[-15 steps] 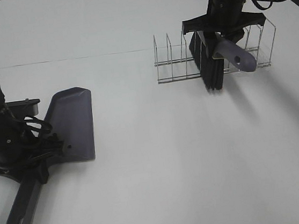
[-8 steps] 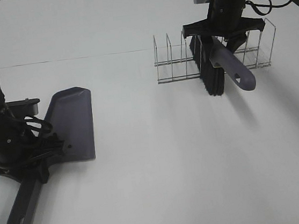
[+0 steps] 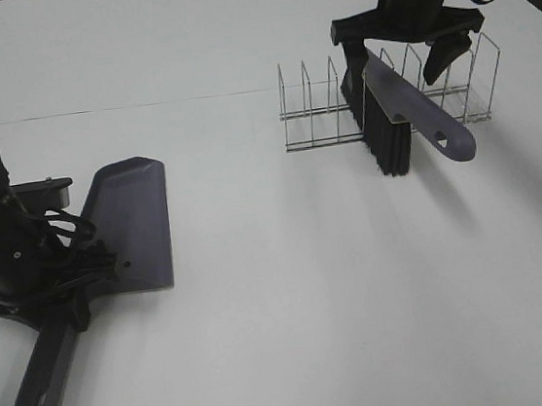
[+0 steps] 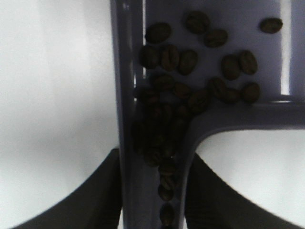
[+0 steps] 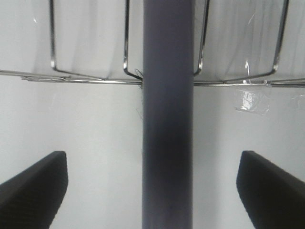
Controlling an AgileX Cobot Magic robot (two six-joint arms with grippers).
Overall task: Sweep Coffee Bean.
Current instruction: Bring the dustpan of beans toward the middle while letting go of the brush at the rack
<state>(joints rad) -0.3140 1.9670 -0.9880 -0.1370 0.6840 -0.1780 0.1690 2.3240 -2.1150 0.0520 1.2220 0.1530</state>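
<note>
So sweeping's done imo: coffee bean [image 4: 190, 90] pile in dustpan [image 3: 132, 229], left tool [image 3: 59, 276] clamped on it; right tool [image 3: 407, 36] spread wide, brush [image 3: 393, 115] parked in rack [image 3: 319, 109]. Next: back off.

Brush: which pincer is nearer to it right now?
Right. The right pincer hangs open just above the brush, which leans in the wire rack; the left pincer is across the table, holding the dustpan.
</note>
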